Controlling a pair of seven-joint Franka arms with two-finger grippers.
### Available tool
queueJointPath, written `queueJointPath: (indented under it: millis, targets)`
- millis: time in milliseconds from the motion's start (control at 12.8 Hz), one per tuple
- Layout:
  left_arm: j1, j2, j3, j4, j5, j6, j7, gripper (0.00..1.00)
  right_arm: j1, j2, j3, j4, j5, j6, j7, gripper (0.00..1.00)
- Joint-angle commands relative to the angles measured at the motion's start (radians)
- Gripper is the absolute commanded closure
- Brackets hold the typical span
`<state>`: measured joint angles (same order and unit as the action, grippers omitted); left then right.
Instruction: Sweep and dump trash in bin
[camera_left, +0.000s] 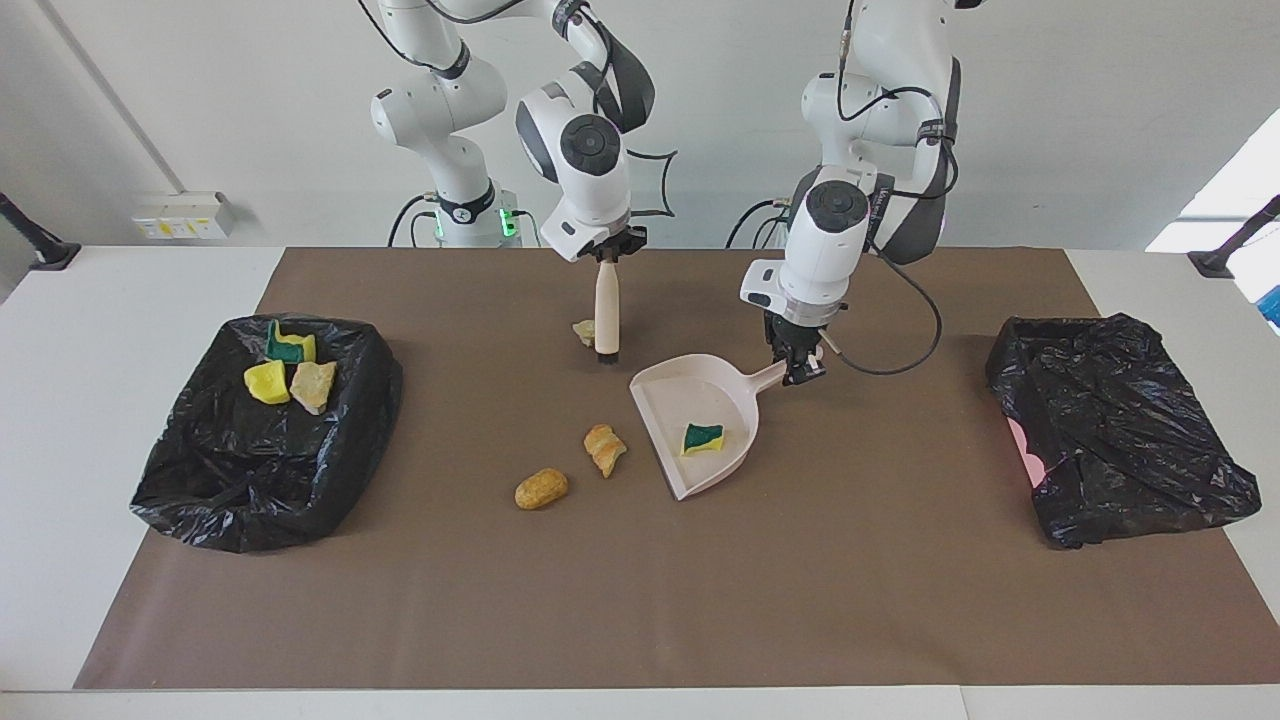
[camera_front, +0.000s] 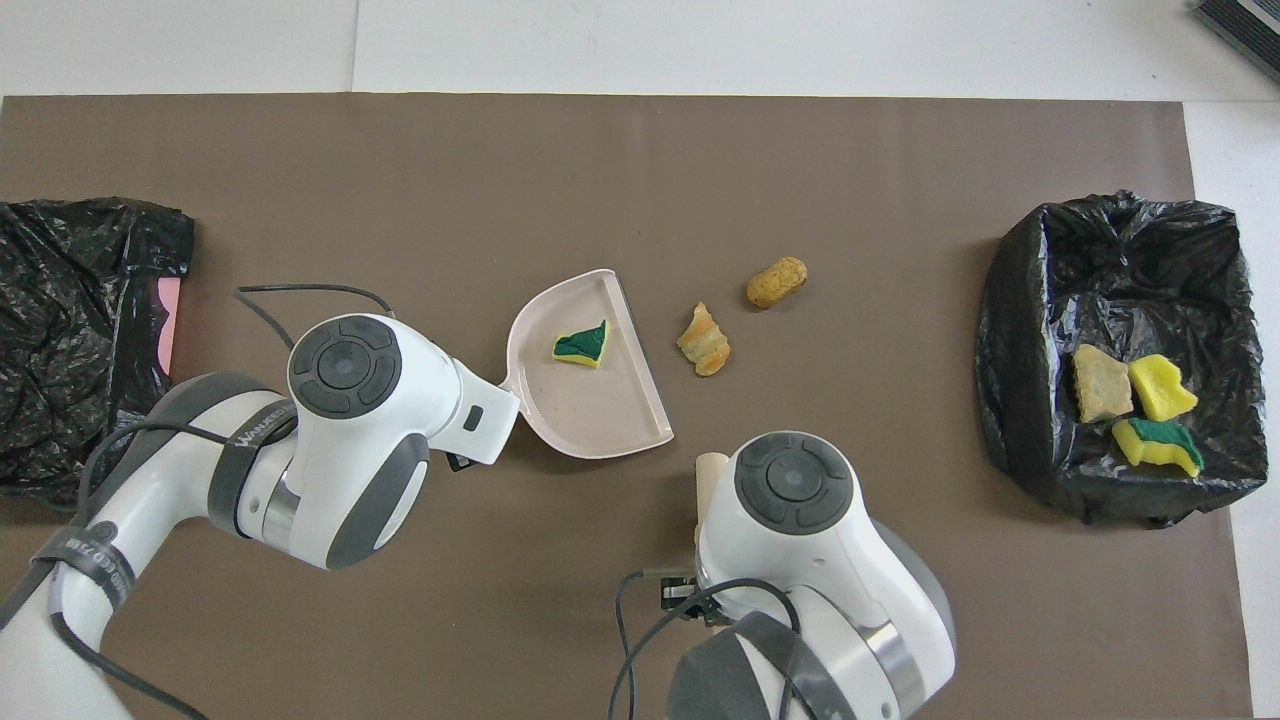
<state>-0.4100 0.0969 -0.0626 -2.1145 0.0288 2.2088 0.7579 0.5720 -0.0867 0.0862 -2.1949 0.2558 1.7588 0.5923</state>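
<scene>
A pale pink dustpan (camera_left: 690, 392) (camera_front: 590, 412) lies mid-table, and my left gripper (camera_left: 797, 368) is shut on its handle. One piece of trash, a green-faced yellow chunk (camera_left: 703, 437) (camera_front: 582, 345), rests inside the pan. My right gripper (camera_left: 607, 258) is shut on the top of a brush (camera_left: 606, 312), held slanting forward and down with its bristles just above the mat. A small tan chunk (camera_left: 583, 331) lies beside the bristles. An orange chunk (camera_left: 605, 448) (camera_front: 704, 342) and a brown chunk (camera_left: 541, 488) (camera_front: 776, 282) lie beside the pan's mouth. In the overhead view the arms hide both grippers.
The black-lined bin (camera_left: 200, 480) (camera_front: 1020, 300) at the right arm's end of the table holds three chunks (camera_left: 290, 375) (camera_front: 1135, 400). Another black-bagged bin (camera_left: 1120, 440) (camera_front: 80, 330) sits at the left arm's end. A brown mat (camera_left: 640, 600) covers the table.
</scene>
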Motion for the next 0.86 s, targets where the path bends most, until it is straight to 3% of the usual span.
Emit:
queueJointPath:
  millis: [0,392,627,784]
  targets:
    - [0.007,-0.028,0.0,-0.035,0.011,0.006,-0.014,1.0,0.052,-0.116,0.004,-0.121,-0.001,0.022,0.131,1.0]
    - [0.004,-0.04,0.0,-0.042,0.013,-0.067,0.068,1.0,0.101,-0.163,0.004,-0.184,-0.001,0.013,0.472,1.0]
    - [-0.004,-0.042,0.0,-0.039,0.013,-0.101,0.164,1.0,0.16,-0.096,0.007,-0.273,0.0,0.213,0.564,1.0]
    - [-0.021,-0.055,-0.005,-0.039,0.013,-0.159,0.217,1.0,0.14,-0.038,0.003,-0.272,-0.019,0.287,0.545,1.0]
